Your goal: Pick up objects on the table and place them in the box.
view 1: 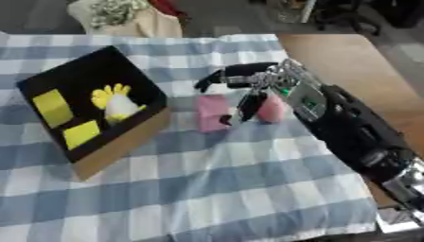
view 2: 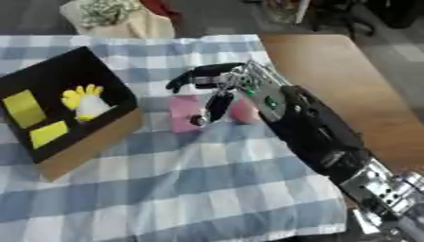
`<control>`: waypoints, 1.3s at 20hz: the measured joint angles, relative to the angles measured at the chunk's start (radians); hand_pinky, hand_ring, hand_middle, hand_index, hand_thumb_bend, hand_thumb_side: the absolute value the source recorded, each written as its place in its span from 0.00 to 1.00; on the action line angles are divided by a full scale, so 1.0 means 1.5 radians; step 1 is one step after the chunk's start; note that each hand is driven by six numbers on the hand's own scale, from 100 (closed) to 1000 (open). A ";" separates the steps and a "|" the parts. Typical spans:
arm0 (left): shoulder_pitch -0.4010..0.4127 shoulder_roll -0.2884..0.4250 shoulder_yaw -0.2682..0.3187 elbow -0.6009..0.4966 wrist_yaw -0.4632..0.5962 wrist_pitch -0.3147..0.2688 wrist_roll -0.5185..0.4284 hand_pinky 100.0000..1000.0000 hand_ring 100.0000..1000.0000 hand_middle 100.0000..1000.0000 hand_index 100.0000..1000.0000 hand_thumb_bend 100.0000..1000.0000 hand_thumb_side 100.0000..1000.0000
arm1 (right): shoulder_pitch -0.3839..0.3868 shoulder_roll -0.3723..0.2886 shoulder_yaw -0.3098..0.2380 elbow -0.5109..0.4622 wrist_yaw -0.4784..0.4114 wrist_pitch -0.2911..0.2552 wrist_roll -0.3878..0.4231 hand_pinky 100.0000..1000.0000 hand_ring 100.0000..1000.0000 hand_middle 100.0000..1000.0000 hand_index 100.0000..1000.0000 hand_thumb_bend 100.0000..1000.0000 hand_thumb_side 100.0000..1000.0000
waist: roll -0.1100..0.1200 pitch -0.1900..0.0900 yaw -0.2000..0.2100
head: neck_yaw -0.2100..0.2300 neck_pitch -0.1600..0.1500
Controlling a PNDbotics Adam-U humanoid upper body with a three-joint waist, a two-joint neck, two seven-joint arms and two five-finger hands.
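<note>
My right hand (view 1: 263, 86) reaches in from the right over the checked cloth, fingers spread and hanging down. Two pink objects lie under it: a pink block (view 1: 212, 112) between the fingers and thumb and a rounder pink piece (view 1: 271, 109) partly behind them. The fingers reach over the pink block, and I cannot tell whether they touch either. The black-lined cardboard box (view 1: 116, 146) sits at the left, holding two yellow blocks (view 1: 53, 108) and a yellow and white toy (view 1: 118, 104). My left hand is out of sight.
A blue and white checked cloth (view 1: 207, 189) covers the table; bare wood (view 1: 356, 61) shows at the right. A beige bag with something flowery (view 1: 124, 19) stands beyond the far edge.
</note>
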 measured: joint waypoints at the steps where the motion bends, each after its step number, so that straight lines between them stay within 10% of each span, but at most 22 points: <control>1: 0.000 0.000 0.000 0.000 0.000 0.000 0.000 0.74 0.93 0.84 0.77 0.45 0.54 | 0.000 0.000 0.000 0.002 0.001 0.000 0.000 1.00 1.00 0.85 1.00 0.17 0.00 | 0.000 0.000 0.000 | -0.001 0.000; 26: -0.001 -0.007 0.000 0.000 0.002 0.002 -0.002 0.74 0.93 0.84 0.77 0.45 0.54 | -0.002 0.013 -0.008 0.019 0.025 -0.007 -0.005 1.00 1.00 0.60 1.00 0.15 0.00 | 0.000 0.002 0.002 | -0.004 0.000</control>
